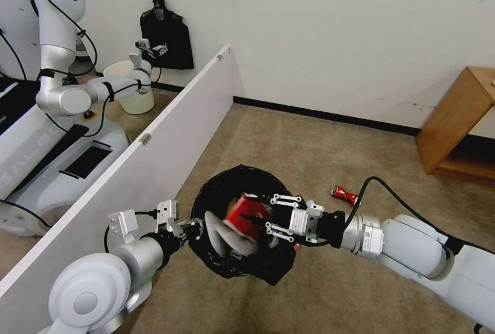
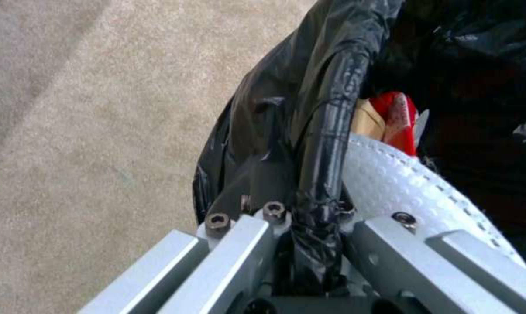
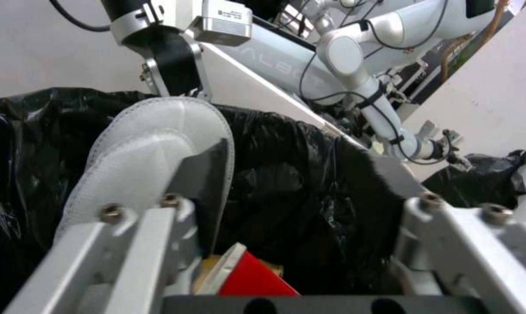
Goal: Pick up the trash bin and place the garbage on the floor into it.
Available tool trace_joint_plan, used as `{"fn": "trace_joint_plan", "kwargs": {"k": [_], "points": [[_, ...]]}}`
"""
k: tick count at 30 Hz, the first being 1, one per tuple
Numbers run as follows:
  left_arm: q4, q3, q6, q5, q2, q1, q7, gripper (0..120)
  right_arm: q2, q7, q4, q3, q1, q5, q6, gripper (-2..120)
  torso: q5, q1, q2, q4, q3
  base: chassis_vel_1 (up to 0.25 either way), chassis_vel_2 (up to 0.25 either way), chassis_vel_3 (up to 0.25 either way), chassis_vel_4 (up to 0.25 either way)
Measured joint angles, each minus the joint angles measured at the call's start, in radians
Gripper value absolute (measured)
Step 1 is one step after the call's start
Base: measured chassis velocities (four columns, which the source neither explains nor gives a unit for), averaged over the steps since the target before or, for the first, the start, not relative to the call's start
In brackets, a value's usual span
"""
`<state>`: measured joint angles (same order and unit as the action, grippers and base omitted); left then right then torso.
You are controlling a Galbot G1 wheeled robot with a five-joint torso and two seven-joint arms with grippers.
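The trash bin (image 1: pixel 242 226) is hanging above the floor (image 1: pixel 319 148), its rim pinched by the closed left tool (image 1: pixel 192 229). The right tool (image 1: pixel 262 217), spread and empty, is hovering over the bin; the crushed can (image 1: pixel 344 195) is lying beyond the bin, on the right arm's side.

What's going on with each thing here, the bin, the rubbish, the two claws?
Trash bin: held off the carpet, bag-lined.
Left gripper: shut on the bin's rim.
Right gripper: open above the bin.
White slipper: in the bin.
Red carton: in the bin.
Crushed can: lying on the carpet.
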<state>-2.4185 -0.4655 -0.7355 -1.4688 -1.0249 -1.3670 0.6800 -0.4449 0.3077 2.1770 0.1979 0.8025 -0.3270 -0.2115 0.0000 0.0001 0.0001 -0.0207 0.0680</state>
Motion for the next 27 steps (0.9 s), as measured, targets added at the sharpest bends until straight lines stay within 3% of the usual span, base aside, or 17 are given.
{"fn": "trace_joint_plan", "kwargs": {"k": [13, 27], "points": [[0.003, -0.004, 0.0, -0.005, 0.006, 0.003, -0.001, 0, 0.001, 0.0, -0.003, 0.0, -0.011, -0.007, -0.007, 99, 0.0, 0.0, 0.0, 0.0, 0.0, 0.0, 0.0, 0.0, 0.0], [0.006, -0.004, 0.0, 0.009, -0.005, -0.004, -0.005, 0, 0.027, -0.022, 0.058, -0.014, -0.088, -0.082, -0.002, 100, 0.0, 0.0, 0.0, 0.0, 0.0, 0.0, 0.0, 0.0, 0.0]]}}
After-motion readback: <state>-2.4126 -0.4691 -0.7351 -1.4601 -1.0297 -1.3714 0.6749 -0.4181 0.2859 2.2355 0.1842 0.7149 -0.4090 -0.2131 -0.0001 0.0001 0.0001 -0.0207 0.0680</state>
